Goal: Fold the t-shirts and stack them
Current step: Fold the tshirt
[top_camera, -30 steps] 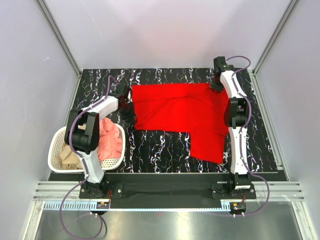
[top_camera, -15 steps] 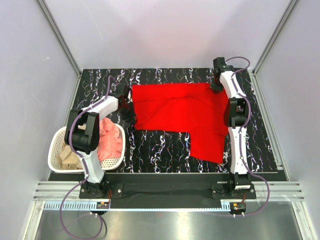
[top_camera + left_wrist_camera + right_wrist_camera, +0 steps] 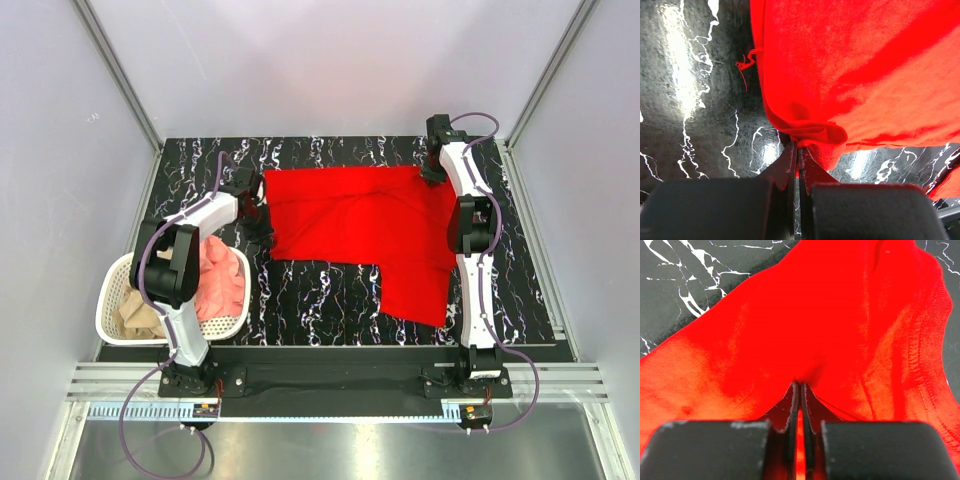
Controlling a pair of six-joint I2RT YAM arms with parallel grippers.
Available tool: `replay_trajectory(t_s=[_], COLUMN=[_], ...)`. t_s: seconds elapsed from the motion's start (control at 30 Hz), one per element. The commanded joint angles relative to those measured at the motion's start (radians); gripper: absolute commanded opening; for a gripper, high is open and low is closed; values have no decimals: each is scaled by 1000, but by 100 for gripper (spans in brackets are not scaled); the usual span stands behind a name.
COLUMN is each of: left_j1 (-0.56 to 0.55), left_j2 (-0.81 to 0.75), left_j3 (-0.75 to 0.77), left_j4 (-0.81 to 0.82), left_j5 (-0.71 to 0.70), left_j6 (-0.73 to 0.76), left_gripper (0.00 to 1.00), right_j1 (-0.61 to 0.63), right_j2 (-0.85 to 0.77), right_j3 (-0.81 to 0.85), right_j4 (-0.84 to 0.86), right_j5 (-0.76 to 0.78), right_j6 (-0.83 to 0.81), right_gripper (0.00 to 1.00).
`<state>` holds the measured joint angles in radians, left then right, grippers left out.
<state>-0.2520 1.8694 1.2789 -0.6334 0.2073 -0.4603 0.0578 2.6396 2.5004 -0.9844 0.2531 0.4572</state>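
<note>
A red t-shirt lies spread on the black marbled table, one part hanging toward the front right. My left gripper is shut on its left edge; the left wrist view shows the jaws pinching a fold of the red t-shirt at the gripper. My right gripper is shut on the shirt's far right corner; the right wrist view shows the gripper closed on the red t-shirt.
A white basket at the front left holds a pink garment and a tan one. Grey walls and metal posts enclose the table.
</note>
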Motion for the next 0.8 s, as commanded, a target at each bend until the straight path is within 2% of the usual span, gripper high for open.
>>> replay_trajectory(t_s=[0.0, 0.07, 0.1, 0.13, 0.17, 0.23, 0.37, 0.43, 0.47, 0.5, 0.53, 0.57, 0.77], left_j1=[-6, -6, -6, -6, -6, -6, -6, -7, -7, -7, -7, -7, -7], left_j2=[1, -4, -4, -6, -6, -6, -4, -4, -6, -7, -7, -9, -10], left_j3=[11, 10, 10, 10, 10, 8, 8, 7, 5, 4, 0, 0, 2], left_j4=[26, 26, 24, 24, 26, 28, 29, 28, 29, 28, 28, 26, 28], left_j5=[23, 23, 23, 21, 21, 23, 24, 24, 23, 21, 21, 21, 21], left_j6=[8, 8, 8, 8, 8, 8, 6, 6, 8, 8, 9, 11, 11], left_gripper=[0, 0, 0, 0, 0, 0, 0, 0, 0, 0, 0, 0, 0], right_j1=[0, -1, -1, -1, -1, -1, -1, -1, -3, -3, -1, -1, -3], right_j2=[-56, -64, -72, -75, -78, -82, -75, -75, -75, -76, -76, -78, -89], right_j3=[29, 34, 35, 35, 34, 28, 29, 29, 34, 35, 38, 37, 35], right_j4=[0, -3, -2, -2, 0, 1, -3, -2, -2, -2, -2, -2, -7], right_j5=[34, 38, 38, 40, 41, 35, 35, 38, 37, 37, 37, 34, 32], right_j6=[-2, -5, -14, -17, -17, -20, -17, -14, -15, -18, -20, -22, -20], right_gripper=[4, 5, 9, 23, 23, 19, 1, 0, 2, 17, 25, 29, 27])
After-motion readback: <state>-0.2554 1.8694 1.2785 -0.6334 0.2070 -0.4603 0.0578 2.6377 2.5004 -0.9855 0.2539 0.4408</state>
